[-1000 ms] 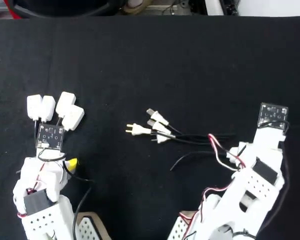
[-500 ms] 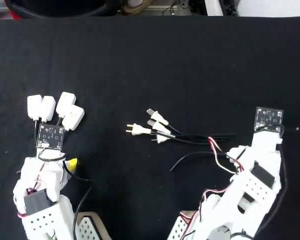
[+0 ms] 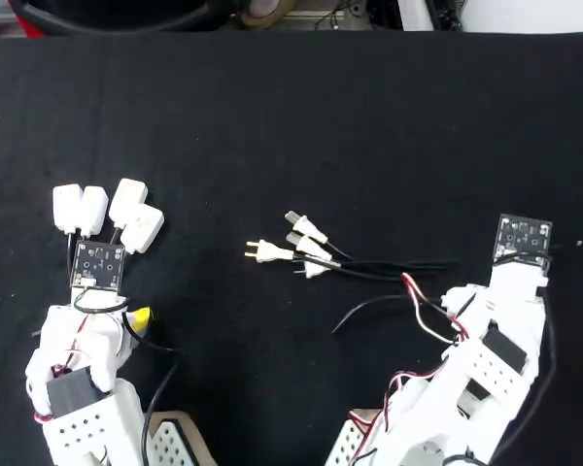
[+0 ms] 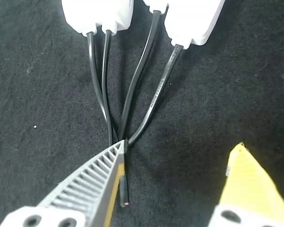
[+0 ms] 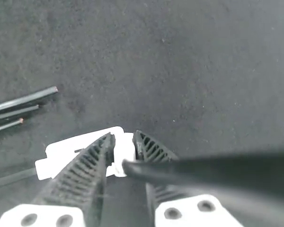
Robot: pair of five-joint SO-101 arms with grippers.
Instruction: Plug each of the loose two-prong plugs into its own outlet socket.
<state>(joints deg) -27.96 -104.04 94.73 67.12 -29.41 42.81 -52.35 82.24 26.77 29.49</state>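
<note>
In the left wrist view, the left hand (image 4: 180, 146) was open and held nothing; the white outlet sockets (image 4: 97, 14) lay just ahead of it. In the right wrist view, the right hand (image 5: 123, 137) squeezed what looked like a white plug (image 5: 71, 153). In the high view, loose plugs (image 3: 272, 253) lay on the bench (image 3: 369, 126) between the hands. No plug seemed pushed in yet.

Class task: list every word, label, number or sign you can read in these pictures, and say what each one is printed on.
No text here can be read.
Pale print runs along one black cable leading from the white sockets in the left wrist view: too small to read.
</note>
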